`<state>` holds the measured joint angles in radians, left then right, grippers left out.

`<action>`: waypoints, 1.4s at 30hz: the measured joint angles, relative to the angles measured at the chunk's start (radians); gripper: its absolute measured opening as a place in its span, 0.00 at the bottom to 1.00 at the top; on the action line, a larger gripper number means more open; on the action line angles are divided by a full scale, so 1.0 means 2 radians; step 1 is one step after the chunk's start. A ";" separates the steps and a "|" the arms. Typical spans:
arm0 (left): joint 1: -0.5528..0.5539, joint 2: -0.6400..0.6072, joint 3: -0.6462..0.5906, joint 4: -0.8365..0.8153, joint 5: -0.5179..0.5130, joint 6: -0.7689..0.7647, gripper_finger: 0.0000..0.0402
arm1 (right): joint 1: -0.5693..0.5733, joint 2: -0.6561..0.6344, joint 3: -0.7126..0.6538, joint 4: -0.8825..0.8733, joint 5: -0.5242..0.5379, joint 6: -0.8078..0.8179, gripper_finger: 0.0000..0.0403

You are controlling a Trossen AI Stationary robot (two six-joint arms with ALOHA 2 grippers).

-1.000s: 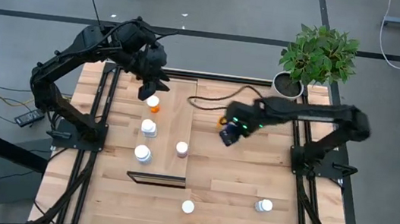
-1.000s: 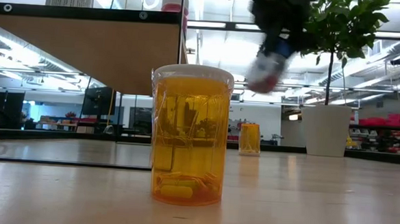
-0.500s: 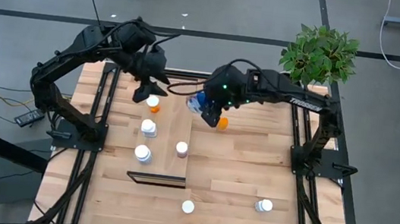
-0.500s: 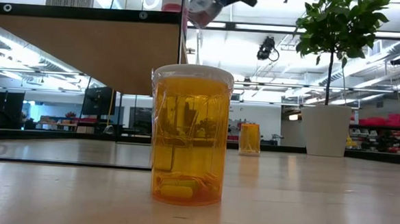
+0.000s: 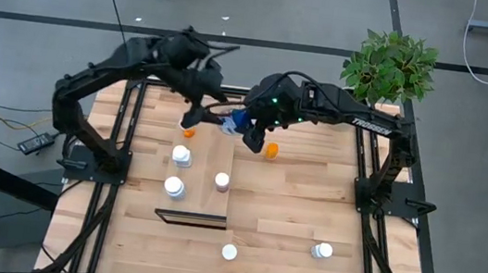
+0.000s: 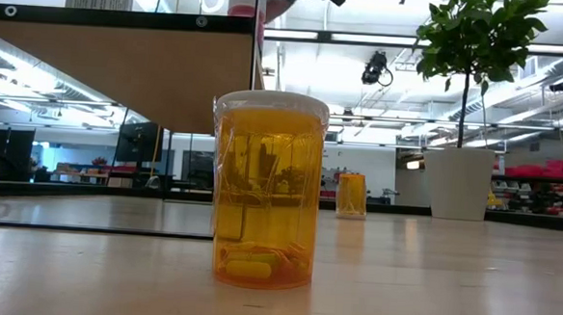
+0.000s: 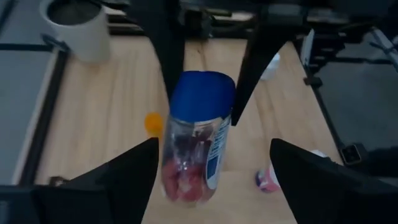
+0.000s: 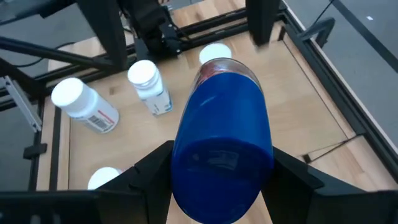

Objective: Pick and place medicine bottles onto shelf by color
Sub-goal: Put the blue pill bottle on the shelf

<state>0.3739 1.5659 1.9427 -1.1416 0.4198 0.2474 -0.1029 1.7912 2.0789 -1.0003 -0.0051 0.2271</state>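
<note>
A bottle with a blue cap (image 5: 233, 123) and a clear body holding red pills hangs in the air over the far end of the light-wood shelf (image 5: 202, 208). My right gripper (image 5: 247, 129) is shut on it. My left gripper (image 7: 214, 171) stands open, with one finger on either side of the bottle's body (image 7: 189, 165) and a gap at each side. On the shelf stand an orange bottle (image 5: 188, 133), two white ones (image 5: 182, 155) (image 5: 173, 187) and a pink one (image 5: 221, 181). My right gripper pinches the bottle at its blue cap end (image 7: 202, 93) between its two fingers (image 7: 252, 74). The bottle lies along the fingers, cap toward the wrist and body pointing away toward my left gripper. It is lifted clear and tilted downward.
An orange bottle (image 5: 271, 149) stands on the table right of the shelf, and two white-capped ones (image 5: 229, 252) (image 5: 321, 250) stand near the front edge. A potted plant (image 5: 352, 103) stands at the far right corner. The low view shows an orange bottle (image 6: 265, 190) up close.
My right gripper has risen from the table on the right with the blue-capped bottle and swung left to the shelf's far end, rolling as it went. My left gripper has moved right from above the orange bottle toward the held bottle.
</note>
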 joint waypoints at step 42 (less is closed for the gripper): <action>-0.001 0.040 -0.001 -0.017 -0.030 0.014 0.33 | 0.004 -0.001 0.001 -0.016 0.003 -0.006 0.52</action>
<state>0.3711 1.6464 1.9411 -1.1765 0.3595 0.2748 -0.0948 1.7901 2.0802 -1.0316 0.0006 0.2160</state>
